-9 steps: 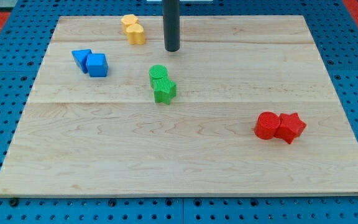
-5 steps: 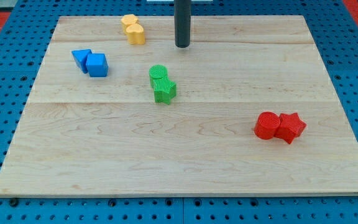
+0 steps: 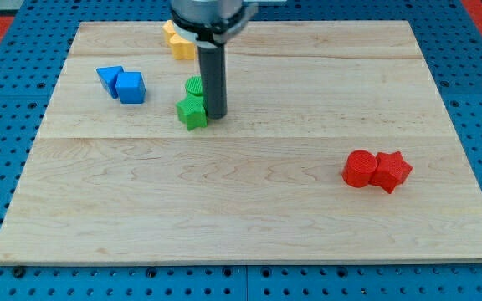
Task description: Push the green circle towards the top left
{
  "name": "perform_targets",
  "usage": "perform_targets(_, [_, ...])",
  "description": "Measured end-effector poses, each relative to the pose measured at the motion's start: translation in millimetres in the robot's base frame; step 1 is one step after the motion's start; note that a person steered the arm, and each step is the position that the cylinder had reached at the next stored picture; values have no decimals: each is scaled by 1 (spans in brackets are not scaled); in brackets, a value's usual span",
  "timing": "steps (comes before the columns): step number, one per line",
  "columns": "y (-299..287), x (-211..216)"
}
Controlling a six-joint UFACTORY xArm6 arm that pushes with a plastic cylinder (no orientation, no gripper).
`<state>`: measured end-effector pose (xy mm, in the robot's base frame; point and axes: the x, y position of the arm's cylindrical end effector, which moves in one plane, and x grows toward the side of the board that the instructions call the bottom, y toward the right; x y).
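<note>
The green circle (image 3: pixel 194 85) sits above the board's middle, partly hidden behind my rod. A green star-shaped block (image 3: pixel 192 111) touches it just below. My tip (image 3: pixel 216 114) stands on the board right against the right side of the green star, below and right of the green circle.
Two yellow blocks (image 3: pixel 177 42) lie near the top edge, partly hidden by the arm. A blue triangle (image 3: pixel 109 79) and a blue cube (image 3: pixel 130 87) sit at the left. A red circle (image 3: pixel 360 168) and a red star (image 3: pixel 391 170) sit at the right. The wooden board (image 3: pixel 249 209) lies on a blue pegboard.
My tip came down from the board's top to the right side of the green pair. Both green blocks have shifted left, the circle also a little up.
</note>
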<state>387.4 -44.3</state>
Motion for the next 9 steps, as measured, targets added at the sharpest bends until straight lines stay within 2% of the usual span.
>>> perform_targets(1, [0, -31])
perform_targets(3, [-68, -79])
perform_targets(9, [-91, -77])
